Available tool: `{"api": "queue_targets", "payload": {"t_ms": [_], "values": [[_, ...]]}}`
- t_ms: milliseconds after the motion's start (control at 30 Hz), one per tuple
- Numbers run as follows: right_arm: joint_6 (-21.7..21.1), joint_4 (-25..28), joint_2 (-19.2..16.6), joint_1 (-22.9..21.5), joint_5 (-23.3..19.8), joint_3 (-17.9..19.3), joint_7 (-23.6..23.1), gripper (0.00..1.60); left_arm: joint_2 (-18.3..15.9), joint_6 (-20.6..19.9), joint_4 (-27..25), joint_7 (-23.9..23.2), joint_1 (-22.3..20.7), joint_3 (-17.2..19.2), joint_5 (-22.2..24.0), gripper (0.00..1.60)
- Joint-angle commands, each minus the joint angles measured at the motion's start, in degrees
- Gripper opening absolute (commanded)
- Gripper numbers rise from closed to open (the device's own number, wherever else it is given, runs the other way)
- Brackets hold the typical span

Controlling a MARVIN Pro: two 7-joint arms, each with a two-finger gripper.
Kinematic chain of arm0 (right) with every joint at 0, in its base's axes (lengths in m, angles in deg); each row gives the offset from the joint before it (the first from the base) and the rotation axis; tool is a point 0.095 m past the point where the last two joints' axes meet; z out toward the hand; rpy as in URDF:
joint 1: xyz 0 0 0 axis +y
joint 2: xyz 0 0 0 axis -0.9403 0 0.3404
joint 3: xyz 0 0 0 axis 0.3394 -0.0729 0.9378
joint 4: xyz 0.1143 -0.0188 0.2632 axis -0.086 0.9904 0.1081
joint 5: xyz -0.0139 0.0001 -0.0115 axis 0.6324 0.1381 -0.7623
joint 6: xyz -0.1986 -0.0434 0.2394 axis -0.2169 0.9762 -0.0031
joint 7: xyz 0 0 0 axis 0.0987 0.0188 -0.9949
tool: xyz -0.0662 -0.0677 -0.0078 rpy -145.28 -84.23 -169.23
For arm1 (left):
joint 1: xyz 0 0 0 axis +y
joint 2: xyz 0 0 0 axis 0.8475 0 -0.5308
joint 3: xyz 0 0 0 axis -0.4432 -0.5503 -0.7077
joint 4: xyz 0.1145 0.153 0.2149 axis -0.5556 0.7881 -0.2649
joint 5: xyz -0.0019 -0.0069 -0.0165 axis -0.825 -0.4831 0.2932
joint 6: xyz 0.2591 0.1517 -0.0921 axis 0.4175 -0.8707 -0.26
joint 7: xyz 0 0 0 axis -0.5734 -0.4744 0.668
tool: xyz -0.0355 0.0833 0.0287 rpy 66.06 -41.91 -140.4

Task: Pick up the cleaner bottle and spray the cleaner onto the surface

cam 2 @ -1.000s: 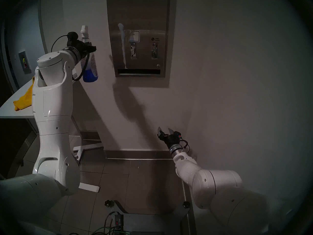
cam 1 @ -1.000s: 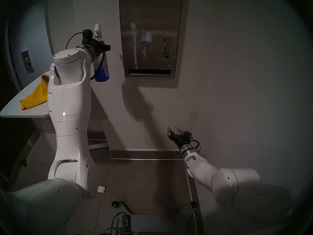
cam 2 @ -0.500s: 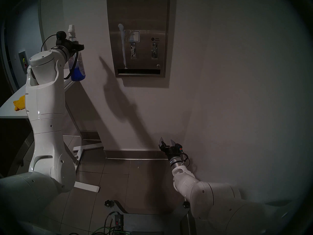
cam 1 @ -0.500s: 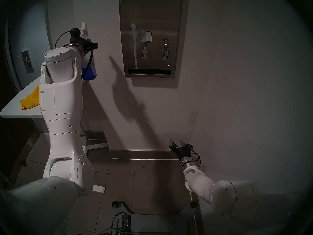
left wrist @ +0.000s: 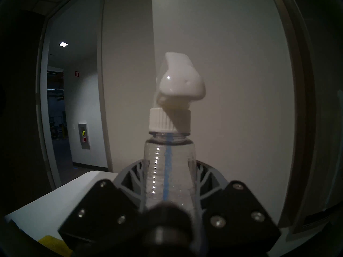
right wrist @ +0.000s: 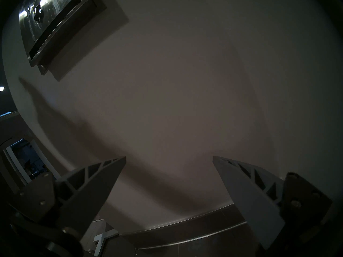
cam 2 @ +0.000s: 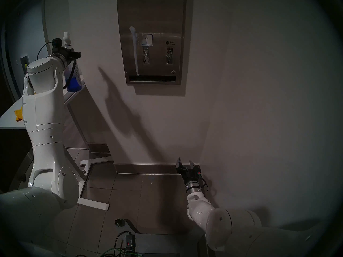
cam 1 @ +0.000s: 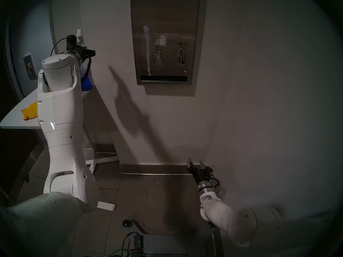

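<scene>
The cleaner bottle [cam 1: 89,80] [cam 2: 74,83] [left wrist: 169,154] is clear with blue cleaner in its lower part and a white trigger nozzle on top. It hangs upright with my left gripper [cam 1: 86,53] [cam 2: 73,55] [left wrist: 169,165] shut around its upper body, above the table's far corner. Well to its right is the surface, a steel dispenser panel [cam 1: 165,15] [cam 2: 152,13] [right wrist: 53,24]. A white foam streak [cam 1: 148,52] [cam 2: 135,52] runs down it. My right gripper [cam 1: 196,161] [cam 2: 185,161] [right wrist: 168,158] is open and empty, in front of the wall, well above the baseboard.
A white table [cam 1: 14,119] at the left carries a yellow cloth [cam 1: 29,112], partly hidden by my left arm. Its white foot [cam 1: 106,207] lies on the tiled floor. The off-white wall is close ahead. Cables and my base sit at the bottom.
My left arm has carried the bottle leftward, away from the panel and toward the table. My right arm has sunk a little and drawn back, still open.
</scene>
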Motion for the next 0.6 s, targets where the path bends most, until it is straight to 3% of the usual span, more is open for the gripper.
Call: {"api": "queue_targets", "payload": {"t_ms": [0, 567], "values": [[3.4, 1.6, 1.1, 0.8, -0.9, 0.9, -0.6, 1.60, -2.0, 1.2, -0.6, 0.7, -3.5, 1.1, -0.5, 0.00], [8.8, 2.0, 3.0, 4.1, -4.0, 3.6, -1.0, 1.60, -3.8, 0.9, 4.4, 2.1, -4.3, 3.4, -1.1, 0.00]]}}
